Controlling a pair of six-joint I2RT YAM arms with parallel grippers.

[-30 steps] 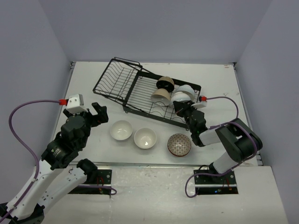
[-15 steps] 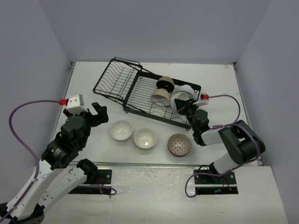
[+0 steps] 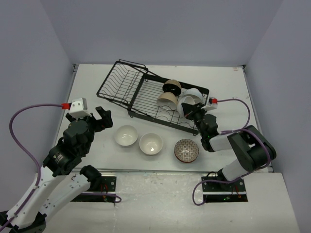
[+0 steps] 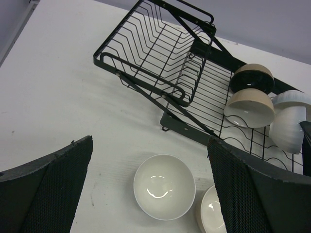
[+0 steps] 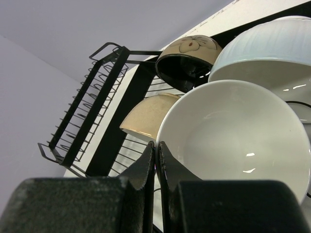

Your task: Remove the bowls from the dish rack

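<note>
Right claw is pinching shut on the white bowl's rim, standing edgewise in the dish rack, apparently readying lift-out. Left claw is hanging wide open, empty, over the worktop.

One dish rack — seven bowls: four white, one beige, one black-inside, one brown-patterned.

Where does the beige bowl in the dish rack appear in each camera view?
Top external: beige bowl on the dish rack, right of centre.
Left wrist: beige bowl near right edge, mid-height.
Right wrist: beige bowl left of centre, behind the white bowl.
Shared landmark: black-inside bowl beside it.
</note>
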